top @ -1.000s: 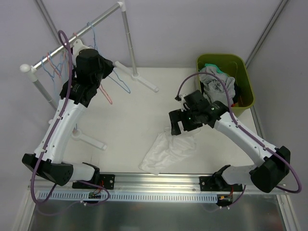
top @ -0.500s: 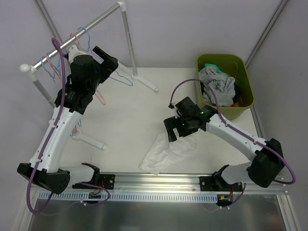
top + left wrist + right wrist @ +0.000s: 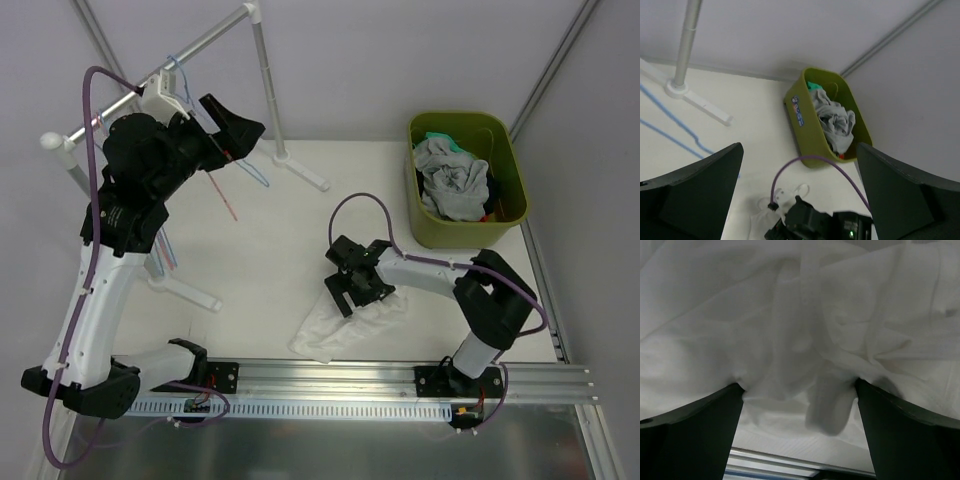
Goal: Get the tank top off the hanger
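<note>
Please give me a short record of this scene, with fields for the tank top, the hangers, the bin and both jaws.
tank top: white, crumpled on the table, off any hanger
hangers: blue and pink, at the rack, bare
bin: green, holds clothes
left jaws: open, empty, raised by the rack
right jaws: open, low over the tank top

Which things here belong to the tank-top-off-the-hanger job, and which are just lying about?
Belongs to the job:
- white tank top, already off
- hangers
- rack they hang on

Just lying about:
- green bin
- grey clothes inside it
</note>
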`<state>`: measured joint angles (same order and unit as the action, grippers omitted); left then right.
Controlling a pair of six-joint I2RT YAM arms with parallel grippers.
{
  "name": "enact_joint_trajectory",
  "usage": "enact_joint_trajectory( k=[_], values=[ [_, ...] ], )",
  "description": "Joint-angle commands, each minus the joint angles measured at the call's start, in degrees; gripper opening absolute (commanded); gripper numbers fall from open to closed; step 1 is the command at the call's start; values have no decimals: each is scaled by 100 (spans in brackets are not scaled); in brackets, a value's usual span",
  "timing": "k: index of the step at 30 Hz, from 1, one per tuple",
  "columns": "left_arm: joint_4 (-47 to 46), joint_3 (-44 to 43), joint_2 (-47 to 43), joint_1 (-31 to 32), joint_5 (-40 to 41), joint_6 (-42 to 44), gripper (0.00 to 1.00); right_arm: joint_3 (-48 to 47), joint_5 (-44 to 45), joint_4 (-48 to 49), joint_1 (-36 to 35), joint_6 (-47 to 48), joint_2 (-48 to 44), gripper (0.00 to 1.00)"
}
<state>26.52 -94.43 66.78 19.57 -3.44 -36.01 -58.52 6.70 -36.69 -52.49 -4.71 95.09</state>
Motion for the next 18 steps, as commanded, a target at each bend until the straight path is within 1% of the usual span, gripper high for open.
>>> enact_joint_trajectory(
  k=[1, 3, 5, 6, 7, 8, 9, 10, 11, 13, 14, 16, 17, 18],
  values=[
    [-95, -172, -480, 82, -1219, 814, 99, 121, 499, 389, -16, -302, 396, 100],
    [-86, 47, -736, 82, -1448, 981, 99, 174, 499, 609, -51, -399, 536, 99],
    [-95, 449, -1227, 73, -1405, 1078, 99, 227, 569, 724, -95, -557, 590, 98],
    [-95, 609, -1386, 82, -1387, 1105, 99, 236, 604, 803, -121, -610, 581, 77],
    [-86, 906, -1701, 82, -1378, 1131, 99, 253, 683, 847, -130, -706, 529, 59],
    [-95, 1031, -1860, 82, -1370, 1175, 99, 262, 962, 856, -182, -750, 441, 46],
    [-95, 1180, -2001, 82, -1439, 1175, 99, 245, 1061, 874, -183, -759, 353, 24],
    [-86, 1416, -2255, 82, -1483, 1184, 99, 210, 1166, 874, -183, -759, 83, 5],
    [-86, 1532, -2371, 82, -1562, 1175, 99, 123, 1298, 882, -174, -672, -77, 0],
    [-60, 1769, -2625, 82, -1852, 1140, 99, -105, 1255, 909, -156, -401, -393, 0],
    [-51, 1997, -2688, 82, -1975, 1114, 99, -263, 1203, 900, -148, -77, -673, 0],
    [-42, 2305, -2863, 82, -2256, 1026, 99, -878, 1263, 699, -113, 127, -912, 0],
    [-42, 2394, -2934, 82, -2310, 921, 99, -1133, 1316, 402, 1, 215, -1044, 0],
    [-33, 2490, -3056, 82, -2319, 859, 99, -1701, 1334, 243, 89, 338, -1080, 0]
  ],
)
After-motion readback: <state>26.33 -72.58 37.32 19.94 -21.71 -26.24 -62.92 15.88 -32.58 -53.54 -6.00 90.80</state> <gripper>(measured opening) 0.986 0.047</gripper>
